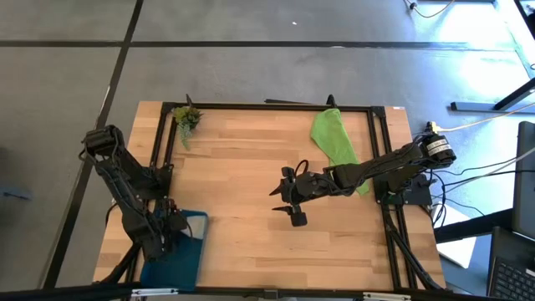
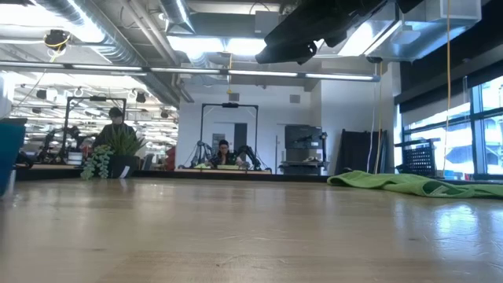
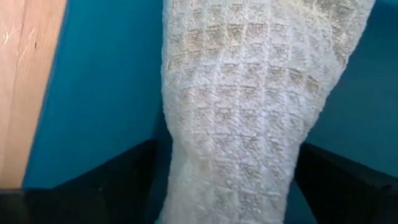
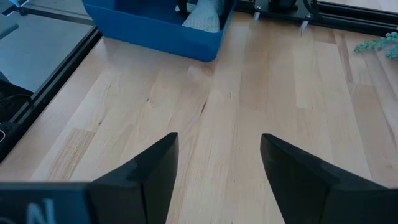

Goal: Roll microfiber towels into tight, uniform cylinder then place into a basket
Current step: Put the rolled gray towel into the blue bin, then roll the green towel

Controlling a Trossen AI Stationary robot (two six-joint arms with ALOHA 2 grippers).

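Item: my left gripper (image 3: 224, 186) over the basket (image 1: 191, 251), jaws apart either side of the grey towel (image 3: 249, 99), which sits inside it. Right gripper (image 4: 217, 168): jaws apart, well right of the basket, over bare table. Green towel (image 1: 334, 138): far right, unrolled. Risk: the released roll may loosen.
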